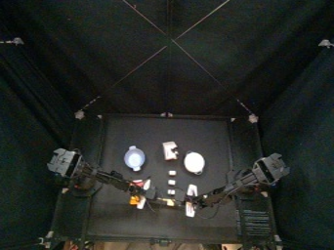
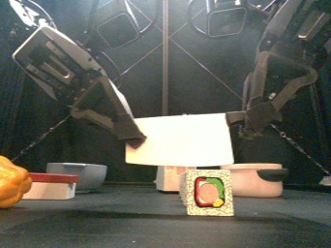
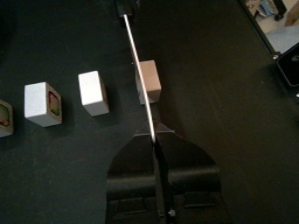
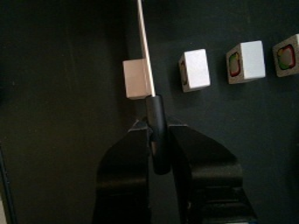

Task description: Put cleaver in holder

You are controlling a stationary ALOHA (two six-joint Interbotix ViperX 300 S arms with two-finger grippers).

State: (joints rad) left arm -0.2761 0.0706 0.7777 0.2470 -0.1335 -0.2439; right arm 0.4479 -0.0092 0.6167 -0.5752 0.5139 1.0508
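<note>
**Cleaver held in the air by both grippers**

You have the cleaver (image 2: 181, 140) off the table, raised above the table's front part, its broad whitish blade facing the front edge. The left gripper (image 2: 134, 134) is clenched on one end of the blade; the right gripper (image 2: 238, 122) is clenched on the handle at the opposite end. In each wrist view you see the blade edge-on, running out from the jaws. The holder (image 1: 170, 150) stands on the table (image 1: 117, 132) toward its rear edge, between the pale blue bowl (image 1: 136, 157) and the white pot (image 1: 194, 161). Small white cubes (image 3: 93, 92) lie below the blade.
</note>
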